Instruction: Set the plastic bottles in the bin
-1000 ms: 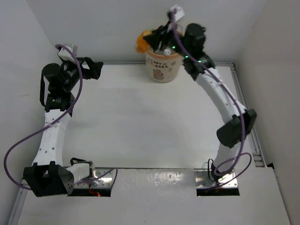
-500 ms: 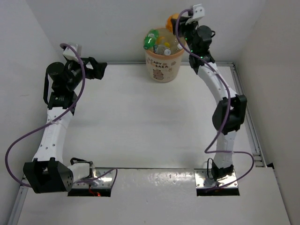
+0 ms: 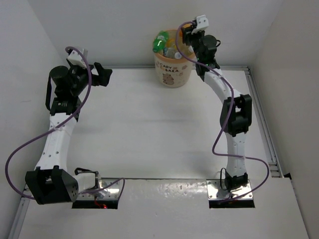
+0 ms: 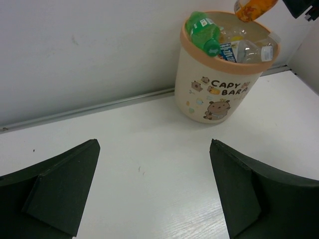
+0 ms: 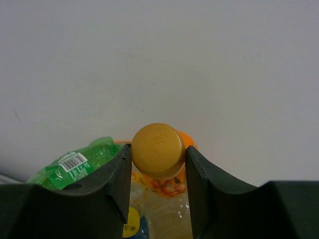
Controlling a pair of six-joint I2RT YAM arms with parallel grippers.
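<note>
Where the overhead view looks down on the table (image 3: 149,129), the right gripper (image 3: 184,37) hangs above the far rim of the cartoon-printed bin (image 3: 172,74). The bin stands at the table's back edge and already holds a green bottle (image 3: 160,43) and several clear bottles (image 3: 174,50). The left gripper (image 3: 102,74) sits well apart over the left side, jaws spread wide with nothing between them. The left wrist view confirms that empty spread and shows the orange bottle (image 4: 253,6) tilted over the bin's mouth, above the pile. In the right wrist view the claw is narrowed onto that bottle's yellow-gold cap (image 5: 158,149), with both fingers (image 5: 119,179) pressing its sides. Such a bottle is probably light, thin-walled and slick. The stiff cap and neck look like the safest place to hold it, since the body would likely dent or slip.
</note>
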